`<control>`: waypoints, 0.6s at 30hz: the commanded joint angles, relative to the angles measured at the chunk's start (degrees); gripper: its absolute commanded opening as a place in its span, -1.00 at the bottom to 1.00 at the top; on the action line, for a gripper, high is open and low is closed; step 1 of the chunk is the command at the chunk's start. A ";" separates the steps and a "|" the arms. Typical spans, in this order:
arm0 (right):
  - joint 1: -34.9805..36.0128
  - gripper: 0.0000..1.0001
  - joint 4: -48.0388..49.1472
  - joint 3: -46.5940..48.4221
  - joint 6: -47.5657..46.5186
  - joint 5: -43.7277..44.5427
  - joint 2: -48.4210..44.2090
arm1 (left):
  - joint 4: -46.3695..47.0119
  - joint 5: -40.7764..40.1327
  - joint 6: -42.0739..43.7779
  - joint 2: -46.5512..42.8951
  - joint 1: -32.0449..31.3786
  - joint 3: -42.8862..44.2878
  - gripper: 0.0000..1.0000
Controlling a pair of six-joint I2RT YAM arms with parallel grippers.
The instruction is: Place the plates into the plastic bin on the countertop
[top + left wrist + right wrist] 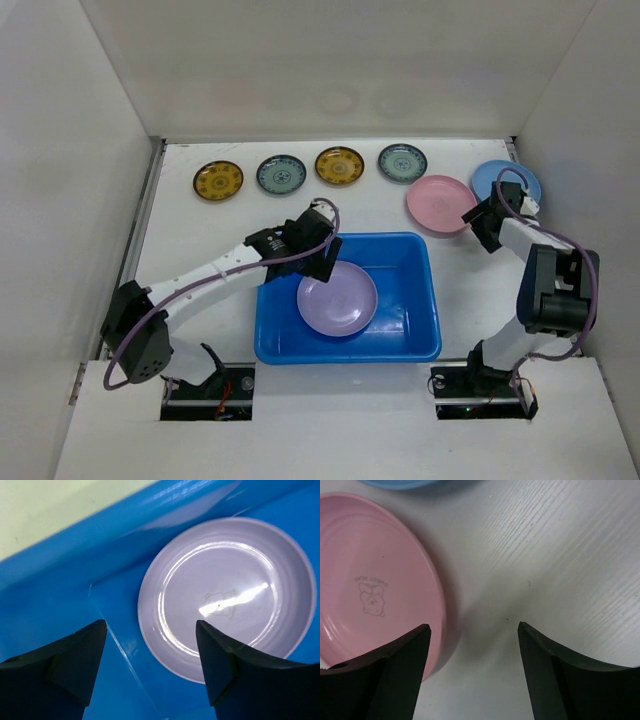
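**Status.** One plate of seven is stowed. The lavender plate (337, 298) lies flat on the floor of the blue bin (405, 290), below the left claw (150, 627) and slightly to one side of it. This claw hangs inside the bin's outline with its fingers spread and nothing between them. One bin wall runs close beside the claw, so the judged clear exit is straight up.

**Outstanding.** Six plates are not yet moved. The right claw (472, 630) hangs low over the table (200, 225), fingers spread, gripping nothing. The rim of the pink plate (438, 203) lies at one finger, and contact cannot be confirmed. Bare table shows between the fingers. The light-blue plate (485, 182) lies just beyond this claw, near the side wall.

**Far row.** Beyond both claws, four small patterned plates sit near the back wall: amber (218, 180), teal (281, 174), amber (339, 165), teal (402, 162). Each stands apart from the next, but the right-hand teal one sits almost against the pink plate. Open bin floor beside the lavender plate appears able to take further plates.
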 commanded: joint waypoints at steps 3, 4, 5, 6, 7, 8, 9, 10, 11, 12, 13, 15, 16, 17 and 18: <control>-1.07 0.44 3.19 4.94 1.28 -4.07 4.39 | 0.08 -4.05 1.13 -7.09 -0.73 7.64 0.66; -1.07 0.40 3.19 5.47 1.19 -4.69 5.27 | -0.19 -4.40 1.13 -7.97 -0.47 8.78 0.72; -1.07 0.37 3.19 6.09 1.19 -5.13 6.07 | -0.36 -4.84 0.96 -8.93 -0.21 9.66 0.76; -1.07 0.34 3.28 6.61 1.01 -5.39 6.86 | -0.37 -5.28 0.96 -10.25 0.14 10.46 0.82; -0.90 0.32 3.28 7.06 0.92 -5.48 7.47 | -0.37 -5.72 1.13 -11.31 0.41 10.99 0.86; -0.81 0.30 3.28 7.58 0.84 -5.66 8.18 | -0.37 -6.42 0.96 -12.19 0.84 11.34 0.94; -0.81 0.27 3.28 8.02 0.75 -5.83 8.71 | -0.45 -6.86 0.96 -13.24 1.46 11.43 1.00; -0.81 0.24 3.11 8.55 0.75 -5.92 9.32 | -0.45 -7.22 0.96 -14.03 1.99 11.43 1.00; -0.81 0.21 2.85 9.16 0.75 -6.01 10.02 | -0.63 -7.57 0.96 -14.91 2.77 11.34 1.00; -0.81 0.17 2.58 9.78 0.66 -6.01 10.64 | -0.80 -7.92 0.70 -15.70 3.83 10.99 1.00; -0.81 0.14 2.41 10.31 0.57 -6.10 11.25 | -1.07 -8.27 0.52 -16.58 4.88 10.56 1.00; -0.63 0.08 1.62 11.62 0.57 -6.45 12.40 | -1.68 -8.71 0.43 -18.25 6.90 9.41 1.00; -0.55 0.05 1.18 12.24 0.49 -6.80 13.10 | -1.95 -8.97 0.34 -19.04 7.96 8.89 1.00; -0.46 0.01 0.91 12.77 0.40 -7.32 13.63 | -2.30 -9.24 0.17 -19.92 9.01 8.27 1.00; -0.46 -0.03 0.56 13.29 0.31 -7.85 14.07 | -2.56 -9.41 -0.01 -20.71 9.98 7.74 1.00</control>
